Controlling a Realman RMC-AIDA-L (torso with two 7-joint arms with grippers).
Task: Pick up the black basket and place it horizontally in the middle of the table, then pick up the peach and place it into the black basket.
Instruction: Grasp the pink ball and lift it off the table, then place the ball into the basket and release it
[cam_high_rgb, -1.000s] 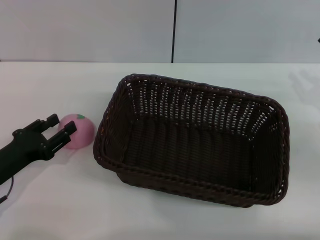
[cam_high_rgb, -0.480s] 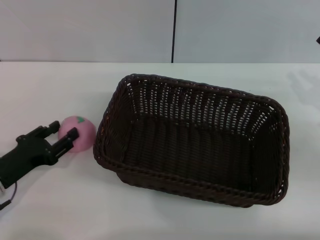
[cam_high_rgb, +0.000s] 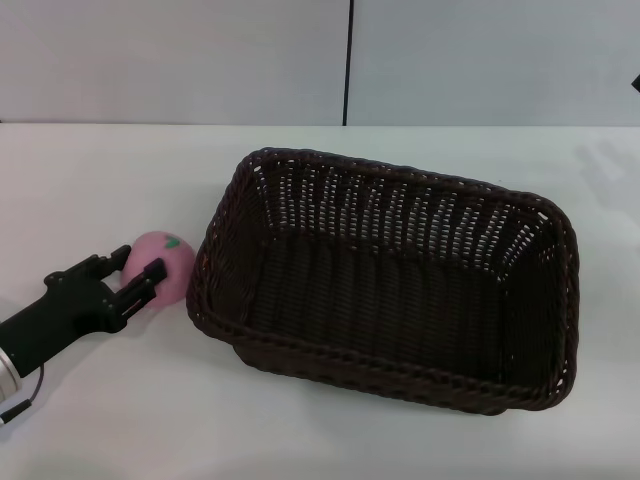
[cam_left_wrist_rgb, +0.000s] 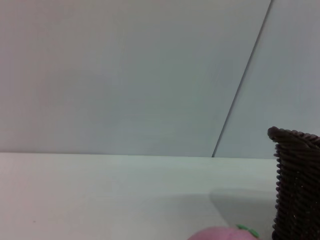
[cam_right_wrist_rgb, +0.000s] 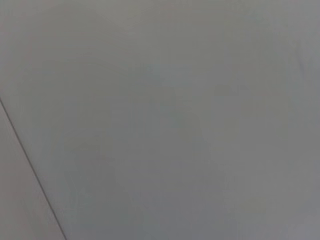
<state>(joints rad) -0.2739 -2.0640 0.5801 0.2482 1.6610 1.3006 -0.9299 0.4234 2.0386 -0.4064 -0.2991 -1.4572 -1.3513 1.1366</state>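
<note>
Head view looks down from above onto the table (cam_high_rgb: 330, 440), basket (cam_high_rgb: 390, 280) and peach (cam_high_rgb: 170, 262). Left wrist view sits low at table level, facing the wall (cam_left_wrist_rgb: 125, 75), sharing the peach's top and basket's corner. Right wrist view shows only wall.

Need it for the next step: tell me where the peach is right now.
In the head view the peach sits on the table at the robot's left, just beside the black basket, between the open fingers of the left gripper.
</note>
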